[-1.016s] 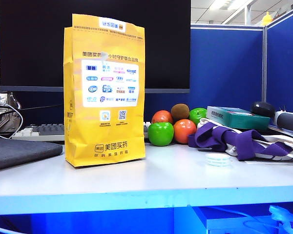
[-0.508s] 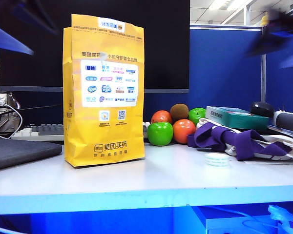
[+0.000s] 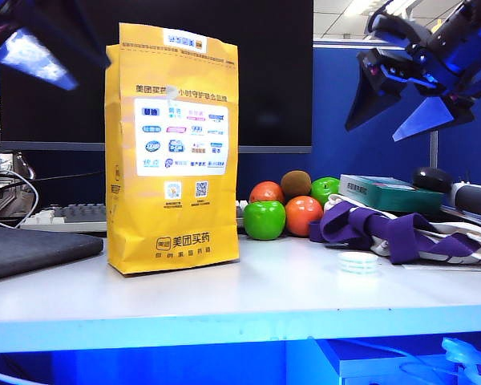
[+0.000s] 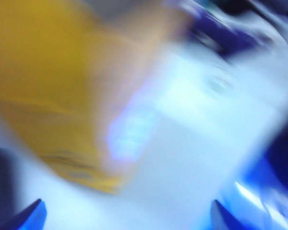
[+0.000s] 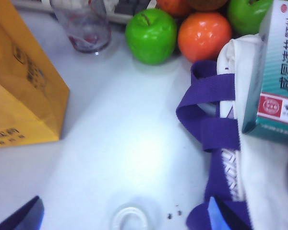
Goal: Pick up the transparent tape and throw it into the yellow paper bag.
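Hovering high at the exterior view's upper right, my right gripper (image 3: 401,112) hangs off a raised arm with its jaws spread wide and empty, fingertips angled down toward the table (image 3: 264,293). My left gripper (image 3: 32,56) sits up at the top left corner, above the yellow paper bag (image 3: 172,148); its jaws stand wide open and empty. The transparent tape (image 3: 358,262) lies flat on the table just in front of the purple-and-white strap (image 3: 393,228), well apart from both grippers.
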{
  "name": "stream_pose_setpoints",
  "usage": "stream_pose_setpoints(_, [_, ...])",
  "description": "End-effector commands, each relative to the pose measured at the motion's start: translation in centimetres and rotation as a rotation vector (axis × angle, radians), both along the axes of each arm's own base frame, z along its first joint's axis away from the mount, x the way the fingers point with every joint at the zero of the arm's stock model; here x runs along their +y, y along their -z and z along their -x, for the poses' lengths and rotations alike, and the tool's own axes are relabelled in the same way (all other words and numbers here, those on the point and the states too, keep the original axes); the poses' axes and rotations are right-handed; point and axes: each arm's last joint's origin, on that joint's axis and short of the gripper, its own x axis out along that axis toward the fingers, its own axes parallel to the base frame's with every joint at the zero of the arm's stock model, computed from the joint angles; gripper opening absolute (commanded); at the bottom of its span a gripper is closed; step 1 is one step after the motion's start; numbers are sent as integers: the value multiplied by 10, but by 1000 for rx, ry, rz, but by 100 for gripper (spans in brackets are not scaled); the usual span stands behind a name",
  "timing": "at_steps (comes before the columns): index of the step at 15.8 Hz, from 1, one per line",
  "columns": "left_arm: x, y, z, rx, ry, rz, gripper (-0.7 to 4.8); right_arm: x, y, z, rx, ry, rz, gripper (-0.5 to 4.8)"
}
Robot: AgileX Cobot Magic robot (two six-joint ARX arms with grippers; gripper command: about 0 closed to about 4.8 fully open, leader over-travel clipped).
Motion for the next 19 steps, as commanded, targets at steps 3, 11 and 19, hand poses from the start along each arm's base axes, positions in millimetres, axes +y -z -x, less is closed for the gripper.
stream_pose_setpoints(3, [-44,-33,26,-40,276,24,479,-12,16,-10,82,2,8,479])
stream_pose_setpoints(11, [-100,-45,36,-232,322,43,479,-11,53,-32,152,-64,-24,479])
stream_pose_setpoints(19, [-117,-25,15,-198,292,9,479,-7,90,-44,268,-108,-60,479])
